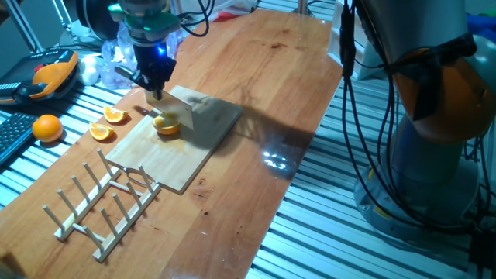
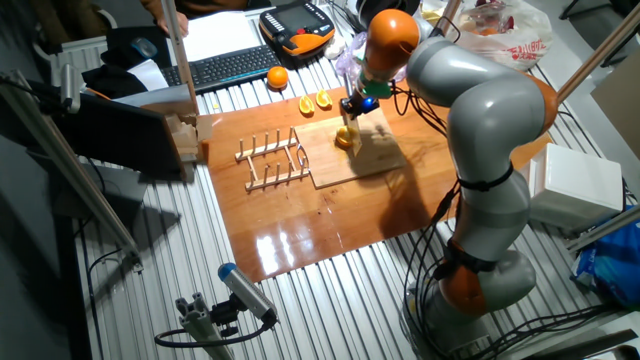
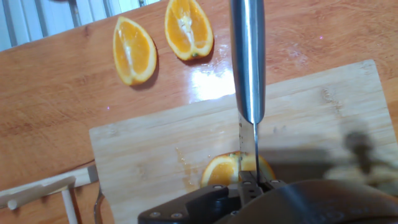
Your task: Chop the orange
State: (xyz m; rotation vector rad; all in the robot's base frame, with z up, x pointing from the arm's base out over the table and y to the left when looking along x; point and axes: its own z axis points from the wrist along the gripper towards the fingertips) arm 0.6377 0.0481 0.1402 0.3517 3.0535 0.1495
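Note:
The orange (image 1: 166, 125) is a half lying on the wooden cutting board (image 1: 194, 151). In the hand view the orange (image 3: 231, 169) shows on the board with the knife blade (image 3: 247, 62) running across its middle. My gripper (image 1: 155, 77) hangs just above the fruit, shut on the top edge of the knife blade. The flat blade (image 1: 180, 115) stands on edge over the orange. From the other fixed view, the gripper (image 2: 356, 105) is right above the orange (image 2: 344, 138). How deep the blade sits in the fruit cannot be told.
Two thin orange wedges (image 1: 116, 115) (image 1: 101, 132) lie on the table left of the board, and a whole orange (image 1: 47, 127) sits farther left. A wooden dish rack (image 1: 105, 205) stands in front of the board. A teach pendant (image 1: 50, 76) lies at the far left.

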